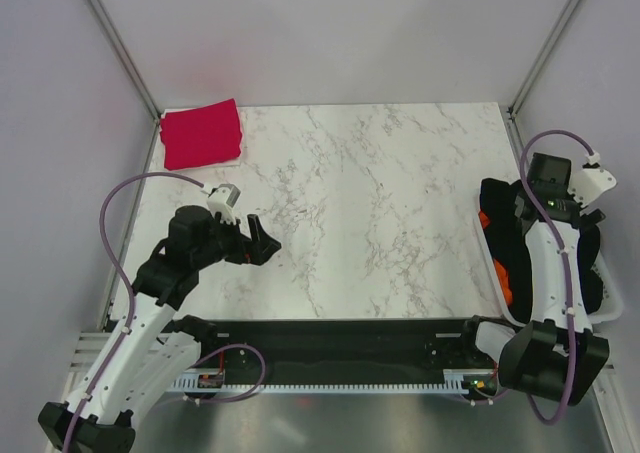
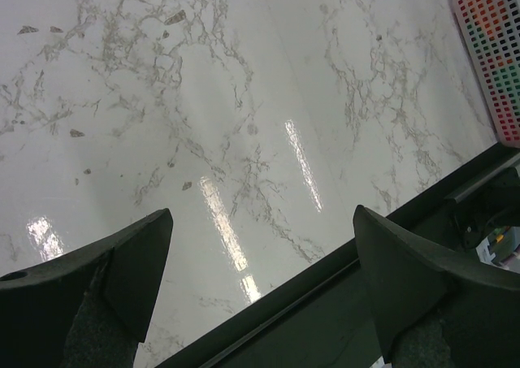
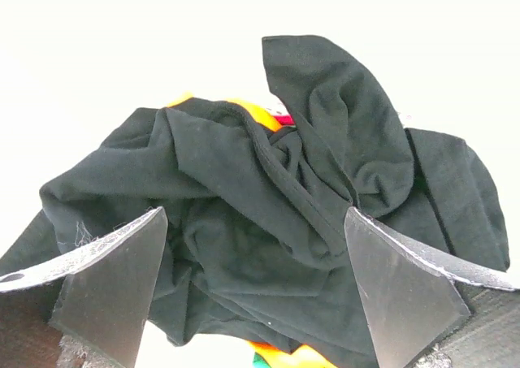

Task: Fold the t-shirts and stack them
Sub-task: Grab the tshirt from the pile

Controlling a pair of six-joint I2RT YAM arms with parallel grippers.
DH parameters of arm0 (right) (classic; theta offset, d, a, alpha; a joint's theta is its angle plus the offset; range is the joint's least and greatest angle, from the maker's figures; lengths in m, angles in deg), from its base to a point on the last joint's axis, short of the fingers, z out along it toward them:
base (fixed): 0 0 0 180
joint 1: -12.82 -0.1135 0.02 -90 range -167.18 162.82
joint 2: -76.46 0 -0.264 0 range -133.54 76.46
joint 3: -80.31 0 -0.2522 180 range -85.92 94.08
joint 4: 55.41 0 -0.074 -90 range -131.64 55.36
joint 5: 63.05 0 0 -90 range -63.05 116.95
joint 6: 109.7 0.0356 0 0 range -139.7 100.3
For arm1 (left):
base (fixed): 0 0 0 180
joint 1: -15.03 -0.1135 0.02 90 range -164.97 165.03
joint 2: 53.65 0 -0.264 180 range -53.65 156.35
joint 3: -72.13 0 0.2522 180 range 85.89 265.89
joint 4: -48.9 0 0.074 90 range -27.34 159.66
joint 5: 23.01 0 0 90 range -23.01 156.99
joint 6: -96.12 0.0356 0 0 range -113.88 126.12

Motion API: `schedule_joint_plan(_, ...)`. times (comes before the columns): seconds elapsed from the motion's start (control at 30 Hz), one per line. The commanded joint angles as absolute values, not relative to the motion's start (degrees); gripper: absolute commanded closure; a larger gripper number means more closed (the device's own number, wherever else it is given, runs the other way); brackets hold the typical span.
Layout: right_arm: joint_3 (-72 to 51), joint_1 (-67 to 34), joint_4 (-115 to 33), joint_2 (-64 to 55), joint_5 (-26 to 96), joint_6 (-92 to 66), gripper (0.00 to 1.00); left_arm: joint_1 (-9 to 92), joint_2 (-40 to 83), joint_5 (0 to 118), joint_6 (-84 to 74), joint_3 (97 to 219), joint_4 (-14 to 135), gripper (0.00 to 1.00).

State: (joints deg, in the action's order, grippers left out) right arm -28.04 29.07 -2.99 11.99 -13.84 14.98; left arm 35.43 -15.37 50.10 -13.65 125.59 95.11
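Black t-shirt: crumpled, heaped on top in the white basket, which is set at the right edge of the tabletop. Orange t-shirt: seen beneath the black one in the same basket, mostly covered. Red t-shirt: folded flat, laid at the far left corner of the tabletop, well apart from the basket. Right gripper: held over the black t-shirt, fingers spread wide, nothing pinched. Left gripper: held over bare marble toward the near left of the tabletop, fingers spread wide, nothing held.
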Motion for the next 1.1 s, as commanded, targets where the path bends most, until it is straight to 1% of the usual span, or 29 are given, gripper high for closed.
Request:
schedule_joint_plan(0.0,-29.84,31.27,-3.94,10.55,-11.99,17.57,0.02,35.86,-15.24,48.44,-13.39,126.49,93.6,0.0)
schedule_joint_plan(0.13,-33.8,34.7,-7.01,9.32,-5.49,17.92,0.04,35.86,-15.33,48.35,-13.39,126.41,93.51,0.0)
schedule_joint_plan(0.23,-36.09,36.64,-8.24,8.0,-2.06,17.22,0.12,35.77,-15.42,48.27,-13.3,126.49,93.51,0.0)
schedule_joint_plan(0.3,-36.7,36.82,-9.21,8.34,-1.0,16.69,0.3,35.86,-15.51,48.26,-13.39,126.49,93.51,0.0)
schedule_joint_plan(0.33,-36.71,36.82,-9.3,8.78,0.05,16.34,0.42,35.86,-15.51,48.18,-13.39,126.41,93.51,0.0)
schedule_joint_plan(0.37,-36.53,36.82,-9.65,10.18,0.93,15.99,0.65,35.77,-15.42,48.09,-13.39,126.41,93.51,0.0)
schedule_joint_plan(0.47,-34.08,36.82,-9.04,13.17,5.67,15.2,1.0,35.77,-15.51,48.09,-13.3,126.49,93.43,0.0)
schedule_joint_plan(0.53,-29.34,36.55,-7.99,16.77,9.44,15.28,1.0,35.77,-15.59,48.0,-13.39,126.41,93.43,0.0)
schedule_joint_plan(0.57,-27.23,36.38,-7.37,17.91,14.42,15.54,1.0,35.86,-15.59,48.0,-13.3,126.41,93.34,0.0)
schedule_joint_plan(0.6,-21.99,35.77,-7.63,19.58,19.17,15.55,1.0,35.77,-15.59,48.09,-13.39,126.32,93.51,0.0)
schedule_joint_plan(0.63,-19.24,35.33,-8.5,20.29,24.61,15.63,1.0,35.86,-15.59,48.09,-13.39,126.4,93.51,0.0)
schedule_joint_plan(0.67,-16.52,34.71,-13.9,21.43,39.37,16.07,1.0,35.77,-15.68,48.35,-13.39,126.41,93.43,0.0)
schedule_joint_plan(0.7,-10.84,33.05,-17.44,21.88,46.48,17.29,1.0,35.77,-15.68,48.53,-13.3,126.41,93.51,0.0)
schedule_joint_plan(0.73,-8.52,31.91,-22.43,22.49,53.77,19.74,1.0,35.86,-15.77,48.53,-13.3,126.41,93.6,0.0)
schedule_joint_plan(0.77,-6.49,30.5,-35.1,23.02,60.81,26.46,1.0,35.86,-15.77,48.62,-13.3,126.32,93.6,0.0)
schedule_joint_plan(0.8,-0.64,27.88,-38.27,23.28,65.32,29.58,1.0,35.77,-15.94,48.79,-13.39,126.32,93.51,0.0)
schedule_joint_plan(0.9,10.1,26.89,-42.77,21.97,68.51,34.7,1.0,35.86,-16.29,49.4,-13.3,126.4,93.51,0.0)
schedule_joint_plan(0.93,10.75,26.71,-43.74,21.71,68.61,35.66,1.0,35.77,-16.3,49.58,-13.3,126.41,93.6,0.0)
schedule_joint_plan(0.97,10.58,26.71,-44.45,21.36,68.53,36.8,1.0,35.77,-16.56,49.93,-13.3,126.41,93.6,0.0)
schedule_joint_plan(1.03,3.15,26.62,-48.65,21.44,70.01,43.11,1.0,35.77,-16.91,50.37,-13.3,126.49,93.78,0.0)
schedule_joint_plan(1.07,-0.89,26.53,-54.24,21.35,70.54,46.02,1.0,35.77,-17.09,50.81,-13.3,126.49,93.78,0.0)
